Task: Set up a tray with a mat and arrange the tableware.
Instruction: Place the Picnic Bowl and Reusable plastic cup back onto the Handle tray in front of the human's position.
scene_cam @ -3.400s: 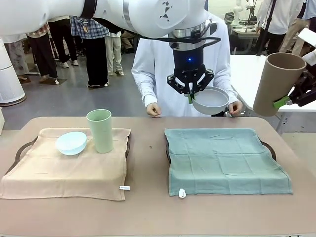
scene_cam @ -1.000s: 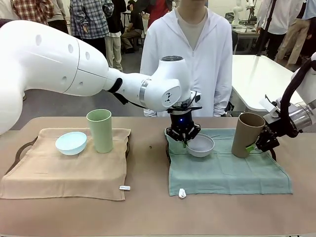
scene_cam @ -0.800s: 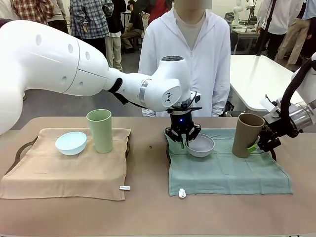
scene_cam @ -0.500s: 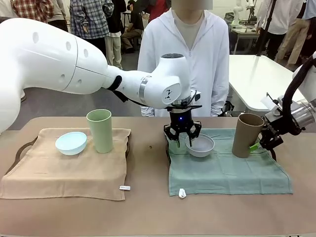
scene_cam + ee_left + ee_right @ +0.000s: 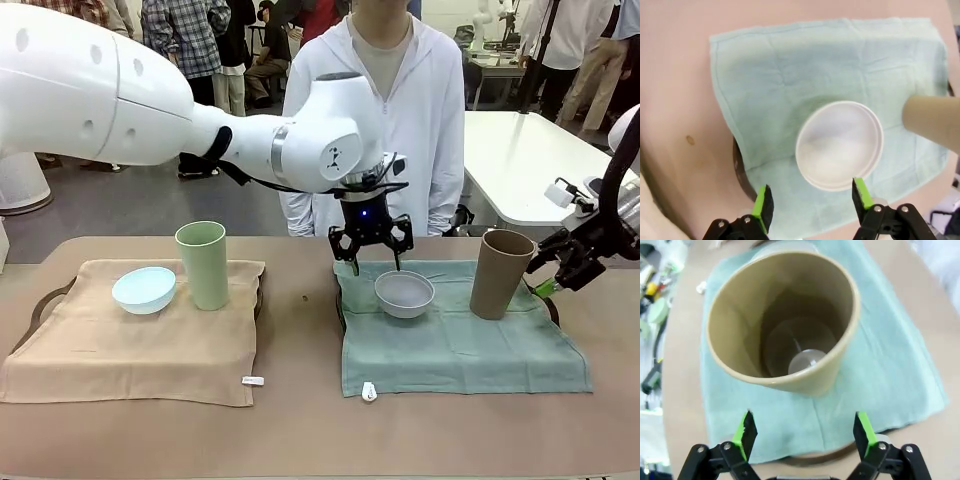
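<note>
The white-grey bowl (image 5: 404,293) sits on the green mat (image 5: 460,330), which covers the right tray (image 5: 547,300). My left gripper (image 5: 375,262) hangs open just above the bowl's near-left rim, touching nothing. From the left wrist, the bowl (image 5: 840,145) lies beyond the spread fingers of my left gripper (image 5: 812,200). The tall tan-brown cup (image 5: 500,273) stands upright on the mat's right part. My right gripper (image 5: 552,280) is open and clear of the cup's right side. The right wrist view looks into the cup (image 5: 785,325) past the open right gripper (image 5: 803,432).
On the left, a tan mat (image 5: 130,340) over a second tray (image 5: 45,300) carries a pale blue bowl (image 5: 145,289) and a tall pale green cup (image 5: 203,264). A person in white (image 5: 385,110) stands at the far edge. Bare table lies between the trays and along the front.
My left gripper opened, let go of the white-grey bowl and rose above it. My right gripper released the tan-brown cup and drew back to the right.
</note>
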Controlling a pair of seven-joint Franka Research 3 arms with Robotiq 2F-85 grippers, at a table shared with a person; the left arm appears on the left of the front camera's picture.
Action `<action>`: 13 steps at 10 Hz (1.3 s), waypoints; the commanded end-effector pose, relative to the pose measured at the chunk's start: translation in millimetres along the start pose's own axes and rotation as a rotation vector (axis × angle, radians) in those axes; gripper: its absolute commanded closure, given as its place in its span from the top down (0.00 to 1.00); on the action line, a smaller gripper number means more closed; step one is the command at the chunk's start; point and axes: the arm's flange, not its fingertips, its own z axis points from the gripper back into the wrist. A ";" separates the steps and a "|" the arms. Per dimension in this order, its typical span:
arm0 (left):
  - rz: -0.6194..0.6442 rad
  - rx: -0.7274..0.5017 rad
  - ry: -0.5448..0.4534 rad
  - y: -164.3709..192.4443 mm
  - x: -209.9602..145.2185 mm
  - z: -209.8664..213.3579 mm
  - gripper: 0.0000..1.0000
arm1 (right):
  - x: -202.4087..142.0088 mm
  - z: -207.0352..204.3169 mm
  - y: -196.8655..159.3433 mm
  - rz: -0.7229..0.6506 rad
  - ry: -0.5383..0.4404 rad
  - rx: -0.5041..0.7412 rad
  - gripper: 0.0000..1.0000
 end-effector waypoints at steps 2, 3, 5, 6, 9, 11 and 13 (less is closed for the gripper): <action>-0.098 0.037 -0.004 13.4 -36.7 43.1 0.82 | 61.1 25.2 46.3 -0.229 0.187 -0.061 1.00; -0.128 0.076 -0.010 12.7 -45.8 60.5 0.82 | 77.4 36.6 59.6 -0.283 0.229 -0.102 1.00; -0.183 0.159 -0.017 6.9 -63.2 91.9 0.82 | 100.6 56.1 80.7 -0.365 0.333 -0.180 1.00; -0.209 0.191 -0.020 2.0 -71.5 108.3 0.82 | 111.5 69.0 93.3 -0.447 0.388 -0.199 1.00; -0.219 0.274 -0.076 -5.6 -89.0 152.0 0.82 | 141.9 91.8 109.6 -0.575 0.445 -0.270 1.00; -0.185 0.293 -0.120 -6.6 -94.1 173.3 0.82 | 165.0 100.2 118.1 -0.673 0.467 -0.402 1.00; -0.224 0.265 -0.090 -7.9 -93.4 168.9 0.82 | 152.4 102.1 114.6 -0.610 0.429 -0.337 1.00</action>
